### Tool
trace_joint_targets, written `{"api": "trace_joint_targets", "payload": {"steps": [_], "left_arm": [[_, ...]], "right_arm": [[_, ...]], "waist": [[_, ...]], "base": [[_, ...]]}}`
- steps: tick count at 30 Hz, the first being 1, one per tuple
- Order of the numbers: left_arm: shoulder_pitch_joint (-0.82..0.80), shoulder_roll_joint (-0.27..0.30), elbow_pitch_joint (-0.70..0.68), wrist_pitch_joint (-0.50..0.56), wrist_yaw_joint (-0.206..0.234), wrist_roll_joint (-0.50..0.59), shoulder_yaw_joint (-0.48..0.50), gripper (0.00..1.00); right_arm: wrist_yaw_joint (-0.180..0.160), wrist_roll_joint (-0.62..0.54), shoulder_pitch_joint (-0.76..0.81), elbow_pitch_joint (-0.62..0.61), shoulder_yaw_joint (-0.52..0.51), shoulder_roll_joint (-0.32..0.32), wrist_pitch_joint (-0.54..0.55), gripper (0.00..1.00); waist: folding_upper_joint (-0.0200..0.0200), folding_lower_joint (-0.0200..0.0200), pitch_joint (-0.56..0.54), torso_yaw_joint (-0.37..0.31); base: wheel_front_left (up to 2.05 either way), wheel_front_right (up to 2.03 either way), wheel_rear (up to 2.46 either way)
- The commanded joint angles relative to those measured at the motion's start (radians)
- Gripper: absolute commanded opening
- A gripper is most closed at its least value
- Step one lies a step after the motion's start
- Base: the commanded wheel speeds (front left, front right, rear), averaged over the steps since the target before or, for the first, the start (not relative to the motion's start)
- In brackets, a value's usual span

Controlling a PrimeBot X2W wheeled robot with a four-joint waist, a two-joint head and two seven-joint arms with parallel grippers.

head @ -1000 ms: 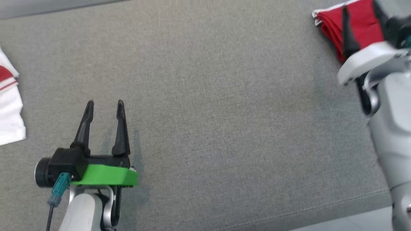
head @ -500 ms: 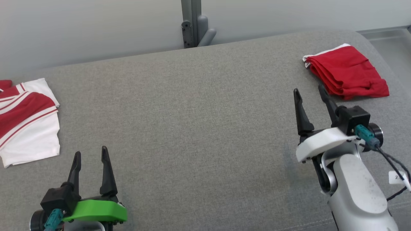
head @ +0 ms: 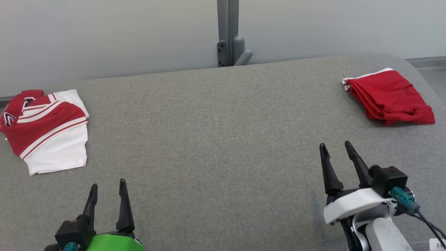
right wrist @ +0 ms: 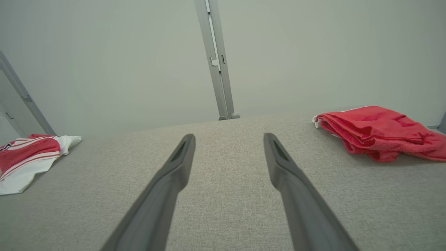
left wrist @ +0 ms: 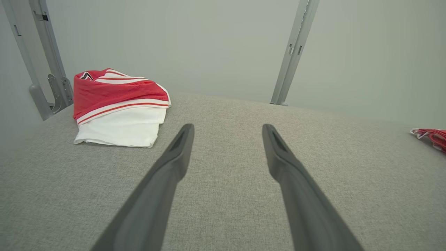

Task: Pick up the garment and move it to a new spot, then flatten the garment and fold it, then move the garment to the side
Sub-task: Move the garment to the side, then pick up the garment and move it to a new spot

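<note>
On the grey table (head: pixel 216 139), two folded garments, well apart: one red garment (head: pixel 390 96) near the far right corner, one red-and-white garment (head: pixel 48 129) by the left edge. Two grippers low at the near edge, both spread wide and empty: left gripper (head: pixel 107 184) at lower left, right gripper (head: pixel 335 144) at lower right, near the red garment but not touching it. One grey metal post (head: pixel 228 31) behind the table, at the middle.

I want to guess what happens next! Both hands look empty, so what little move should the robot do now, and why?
Probably hold both hands nearly still at the near edge. They are open and empty, the red-and-white garment lies on its side, and the red garment already sits folded at the right.
</note>
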Motion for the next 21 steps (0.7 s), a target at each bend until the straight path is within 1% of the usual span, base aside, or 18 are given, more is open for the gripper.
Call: {"api": "trace_joint_targets", "payload": {"steps": [1, 6, 21], "left_arm": [[-0.003, 0.0, 0.003, -0.001, -0.004, 0.008, 0.004, 1.0], [-0.01, -0.003, 0.007, -0.001, -0.014, 0.016, 0.007, 1.0], [-0.021, -0.006, 0.016, -0.001, -0.027, 0.025, 0.01, 1.0]], "right_arm": [[-0.002, 0.003, 0.013, -0.011, 0.002, -0.001, -0.002, 1.0], [-0.002, 0.013, 0.025, -0.022, 0.013, -0.001, 0.004, 1.0], [-0.002, 0.019, 0.031, -0.029, 0.022, -0.001, 0.01, 1.0]], "waist": [[0.0065, 0.0001, -0.003, 0.004], [0.0065, 0.0001, -0.006, 0.008], [0.0065, 0.0001, -0.005, 0.009]], "base": [[0.0, 0.0, 0.0], [0.0, 0.0, 0.0], [0.0, 0.0, 0.0]]}}
